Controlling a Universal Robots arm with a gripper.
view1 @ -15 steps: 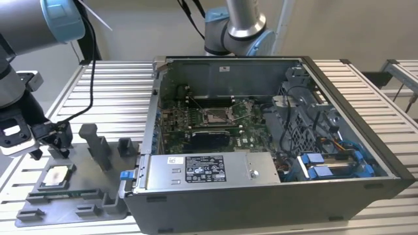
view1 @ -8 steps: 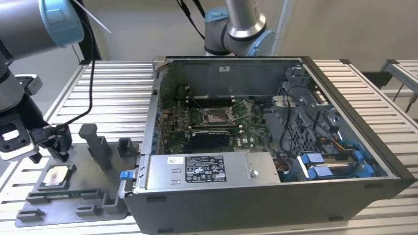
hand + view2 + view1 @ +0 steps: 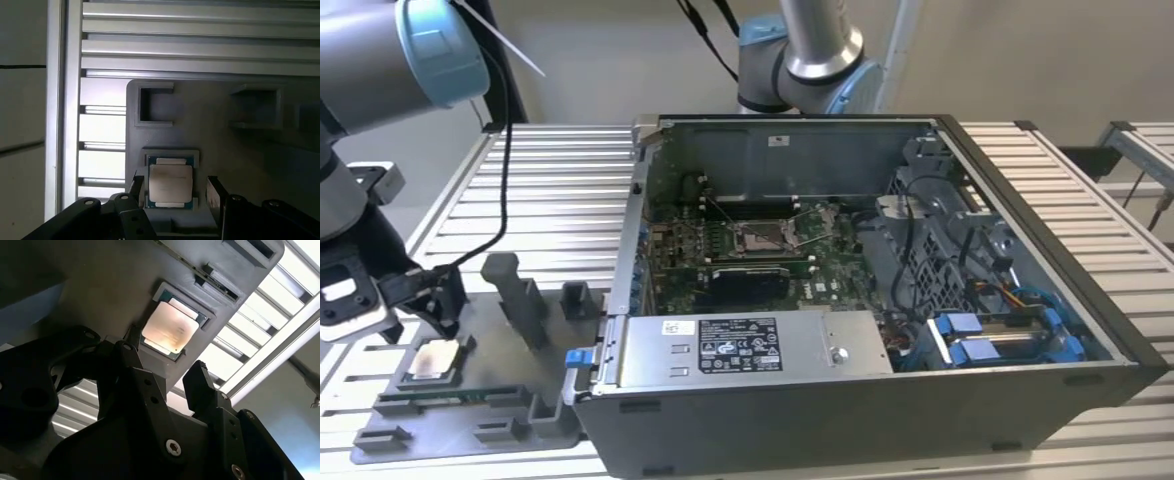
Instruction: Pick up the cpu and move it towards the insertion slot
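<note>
The cpu (image 3: 170,182) is seen lying flat, silvery face up, in the square recess of the grey tray (image 3: 447,432), not yet lifted. The gripper (image 3: 175,194) is held directly over that recess. Its fingers (image 3: 214,197) are spread, one at each of two opposite edges of the chip, and nothing is pinched. This straddle is made plain in both wrist views. In the exterior view the insertion slot (image 3: 761,237) is found inside the open computer case (image 3: 854,420), just beside the tray toward the exterior view's right.

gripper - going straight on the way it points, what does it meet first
The gripper would probably meet the cpu first, lying in the grey tray's recess between its open fingers; remaining depth is unclear.
</note>
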